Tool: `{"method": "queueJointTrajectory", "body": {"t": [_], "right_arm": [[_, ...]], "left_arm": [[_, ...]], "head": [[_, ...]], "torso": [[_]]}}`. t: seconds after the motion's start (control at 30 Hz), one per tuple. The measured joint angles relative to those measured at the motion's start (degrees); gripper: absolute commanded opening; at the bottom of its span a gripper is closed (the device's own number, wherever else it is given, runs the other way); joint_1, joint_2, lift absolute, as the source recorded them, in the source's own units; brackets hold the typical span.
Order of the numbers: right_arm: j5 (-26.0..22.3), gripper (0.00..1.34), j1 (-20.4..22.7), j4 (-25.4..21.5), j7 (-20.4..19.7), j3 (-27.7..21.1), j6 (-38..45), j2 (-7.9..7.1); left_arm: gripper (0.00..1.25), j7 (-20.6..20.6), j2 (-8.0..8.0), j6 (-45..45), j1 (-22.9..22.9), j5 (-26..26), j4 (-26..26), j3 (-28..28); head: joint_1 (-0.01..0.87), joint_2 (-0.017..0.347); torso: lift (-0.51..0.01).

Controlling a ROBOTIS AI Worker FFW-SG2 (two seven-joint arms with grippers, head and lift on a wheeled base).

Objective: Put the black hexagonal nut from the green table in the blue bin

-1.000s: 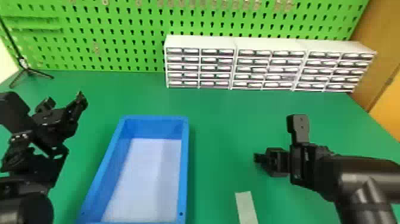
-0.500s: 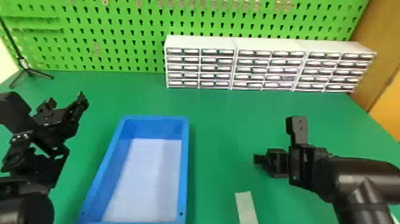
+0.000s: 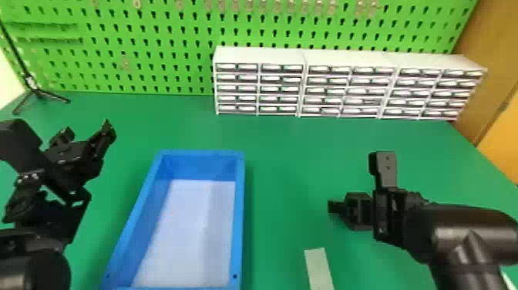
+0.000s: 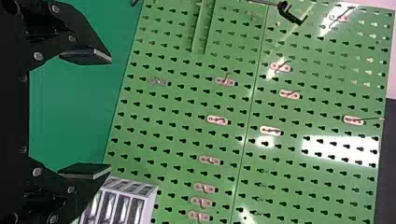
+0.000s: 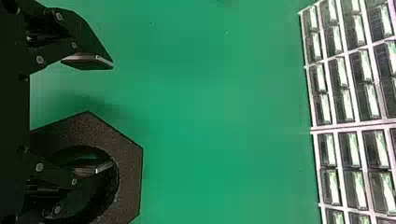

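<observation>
At the right of the head view, my right gripper [image 3: 360, 181] is over the green table, its fingers apart. From the wrist, the right gripper [image 5: 112, 114] stands open at the black hexagonal nut [image 5: 128, 179]; one finger lies across the nut's hole and the other shows over bare table outside its edge. Nothing is clamped between them. The blue bin [image 3: 239, 216] sits left of centre, with a pale bottom and nothing in it. My left gripper [image 3: 88, 133] is parked left of the bin; in its wrist view the left gripper [image 4: 110, 114] is open and holds nothing.
White drawer cabinets [image 3: 262, 56] line the back of the green table [image 3: 293, 154], before a green pegboard [image 3: 154, 50]. A pale strip [image 3: 319, 270] lies between bin and right arm. A small black tripod [image 3: 36, 92] stands at the far left.
The right arm has shifted very slightly left and toward the near side in the head view. The left arm and the bin have kept their places.
</observation>
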Motion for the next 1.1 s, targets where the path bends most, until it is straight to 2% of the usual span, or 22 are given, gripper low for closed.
{"method": "queueJointTrajectory", "body": {"t": [0.13,0.4,0.67,0.8,1.1], "right_arm": [[0.05,0.78,0.05,0.0,0.0,0.16,-0.31,-0.03],[0.07,0.59,0.06,0.0,-0.02,0.38,-0.47,-0.04],[-0.24,0.48,0.2,0.0,0.0,0.86,-0.83,-0.03],[-0.5,0.38,0.23,0.0,0.01,1.23,-1.21,-0.05],[-0.31,0.31,0.31,0.75,0.0,2.25,-3.3,-0.29]], "left_arm": [[0.82,0.0,0.0,0.05,-0.04,0.03,0.0,-0.06],[0.82,0.0,0.0,0.09,-0.05,0.03,0.0,-0.07],[0.82,0.0,0.0,0.17,-0.05,0.1,0.0,-0.09],[0.82,0.0,0.0,0.19,-0.05,0.12,0.0,-0.15],[0.82,-0.09,0.01,0.27,-0.05,0.18,0.0,-0.07]], "head": [[0.692,0.008],[0.692,0.008],[0.692,0.008],[0.692,0.008],[0.692,0.008]], "torso": [[-0.097],[-0.097],[-0.097],[-0.097],[-0.097]]}}
